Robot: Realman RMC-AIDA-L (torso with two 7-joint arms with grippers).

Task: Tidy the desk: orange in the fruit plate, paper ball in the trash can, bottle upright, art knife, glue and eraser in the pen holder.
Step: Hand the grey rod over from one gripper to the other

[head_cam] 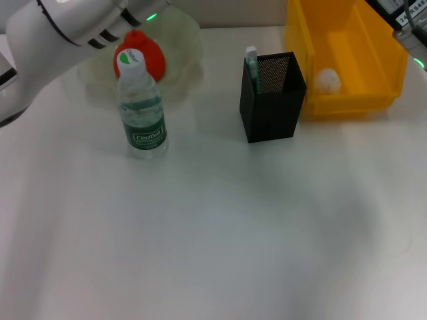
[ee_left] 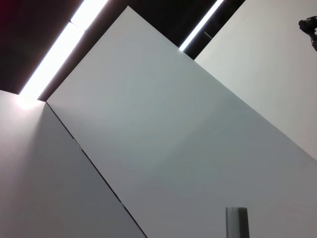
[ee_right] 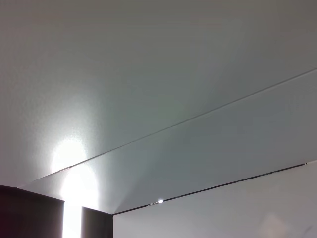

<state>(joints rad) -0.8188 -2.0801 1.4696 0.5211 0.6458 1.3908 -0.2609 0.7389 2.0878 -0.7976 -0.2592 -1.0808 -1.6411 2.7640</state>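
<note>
In the head view the bottle [head_cam: 141, 107] stands upright at the left of the desk. Behind it the orange [head_cam: 148, 56] lies in the pale-green fruit plate [head_cam: 185, 41]. The black mesh pen holder [head_cam: 271, 95] stands mid-desk with a white-and-green item [head_cam: 251, 61] sticking out of its far left corner. The paper ball [head_cam: 327, 80] rests inside the yellow trash can [head_cam: 347, 57] at the back right. My left arm [head_cam: 63, 37] crosses the top left corner; its gripper is out of view. The right gripper is out of view. The art knife and eraser are hidden.
The wrist views show mostly white panels and light strips. A bit of my right arm sits at the top right corner over the bin's edge. The white desk surface [head_cam: 213, 233] stretches toward the front.
</note>
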